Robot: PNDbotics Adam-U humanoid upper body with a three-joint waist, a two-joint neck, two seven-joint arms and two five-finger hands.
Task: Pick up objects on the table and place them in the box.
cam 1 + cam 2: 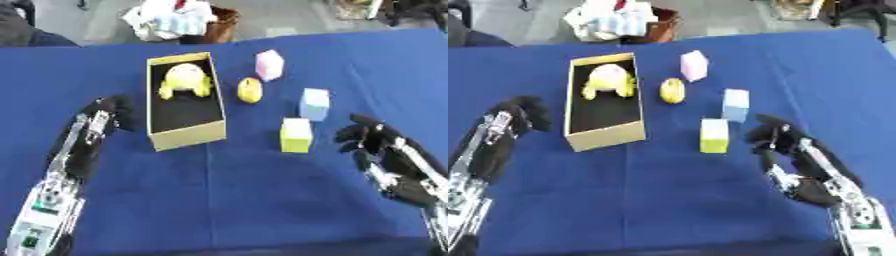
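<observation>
Looking down at the blue table, you have one item done: a yellow and pale toy, soft-looking and rounded, already lies in the far end of the box. The box is open-topped tan cardboard with a dark inside.

Four things are left, all to the right of the box. Nearest it is a small yellow egg-shaped thing, smooth, possibly a toy or a fruit; the view is too soft to say. Beyond that, a pink block. Further right of the box sits a light blue block, and just in front of it a yellow-green block. The three blocks are plain, hard-edged cubes.

Your right hand hovers just right of the yellow-green block, fingers spread and holding nothing. Your left hand hovers just left of the box; its fingers look curled and empty.
</observation>
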